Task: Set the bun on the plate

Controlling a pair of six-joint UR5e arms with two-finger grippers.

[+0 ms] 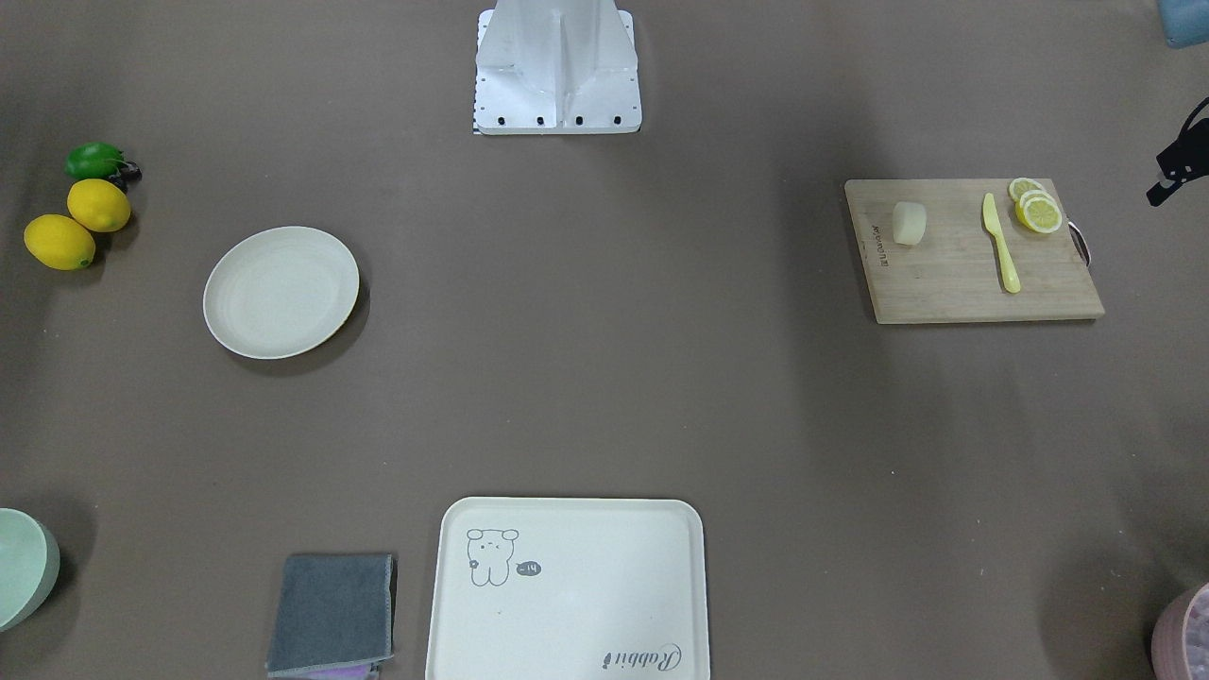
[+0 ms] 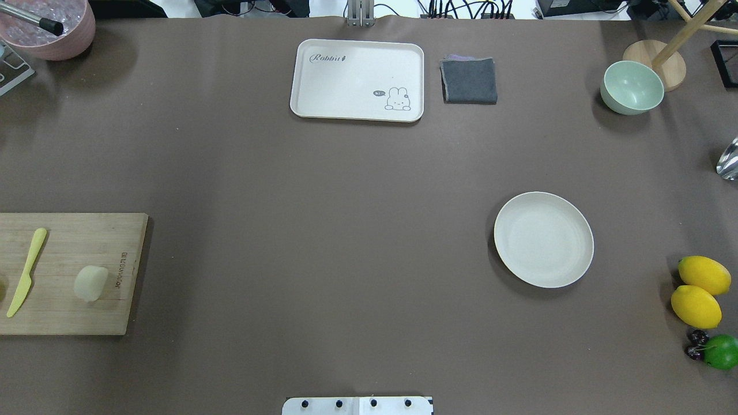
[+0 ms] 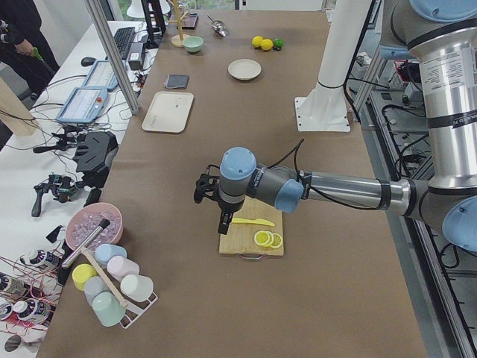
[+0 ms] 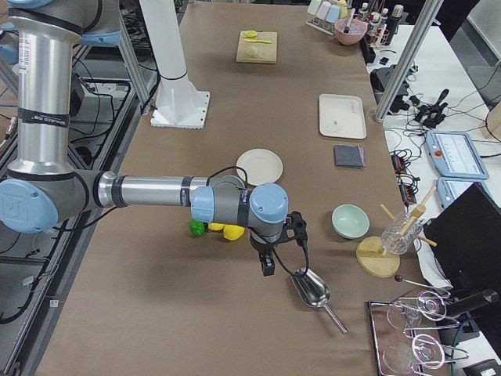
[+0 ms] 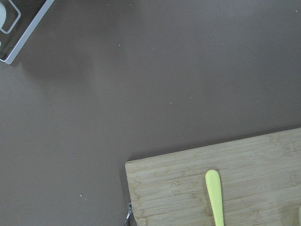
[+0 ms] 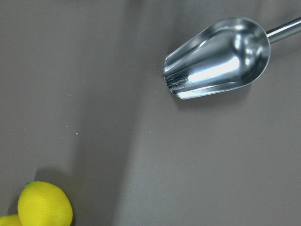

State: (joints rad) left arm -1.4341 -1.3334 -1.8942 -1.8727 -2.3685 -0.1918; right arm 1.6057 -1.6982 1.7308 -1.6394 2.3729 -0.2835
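The bun point(image 1: 909, 224) point(image 2: 91, 283), a small pale chunk, lies on the wooden cutting board point(image 1: 954, 283) on my left side. The round cream plate point(image 1: 281, 292) point(image 2: 543, 239) sits bare on the brown table on my right side, far from the bun. My left gripper point(image 3: 222, 224) hangs above the table just past the board's outer end, away from the bun; it is open. My right gripper point(image 4: 268, 265) hovers near the lemons point(image 4: 228, 230), beyond the plate; it is open too. Both wrist views show no fingers.
A yellow knife point(image 1: 999, 241) and lemon slices point(image 1: 1037, 208) share the board. A rabbit-drawing tray point(image 2: 357, 79), grey cloth point(image 2: 469, 80) and green bowl point(image 2: 632, 87) line the far edge. Two lemons point(image 2: 699, 291), a lime point(image 2: 720, 351) and a metal scoop point(image 6: 218, 59) lie at the right.
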